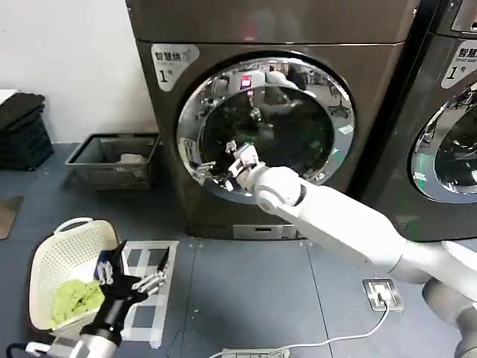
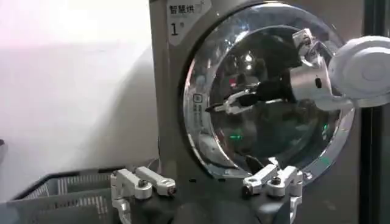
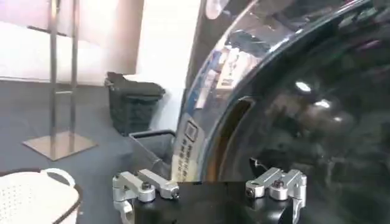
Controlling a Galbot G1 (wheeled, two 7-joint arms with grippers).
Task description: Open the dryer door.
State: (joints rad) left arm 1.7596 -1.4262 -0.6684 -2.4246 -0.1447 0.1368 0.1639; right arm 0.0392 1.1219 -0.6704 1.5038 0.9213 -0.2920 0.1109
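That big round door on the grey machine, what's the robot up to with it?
The robot's right end effector is reaching to the left side of the dryer door, fingers open near the chrome rim. The door looks shut, and nothing is gripped yet. The left end effector waits low down, open, beside a white laundry basket.

**Right gripper up against the chrome rim**

Up close now: the right gripper (image 3: 210, 185) has its two fingers spread wide apart, nothing between them. Just past them curves the dryer door (image 3: 292, 115), its shiny chrome rim sweeping across with dark tinted glass inside it. There's a dark slot (image 3: 228, 137) in the rim, and a small white label (image 3: 186, 146) on the chrome near the fingertips. Further back, on the floor, a dark wire basket (image 3: 149, 146), a black stack (image 3: 134, 100) against the white wall, and a metal stand (image 3: 58, 91) on a flat base. A white laundry basket (image 3: 33, 198) sits nearby.
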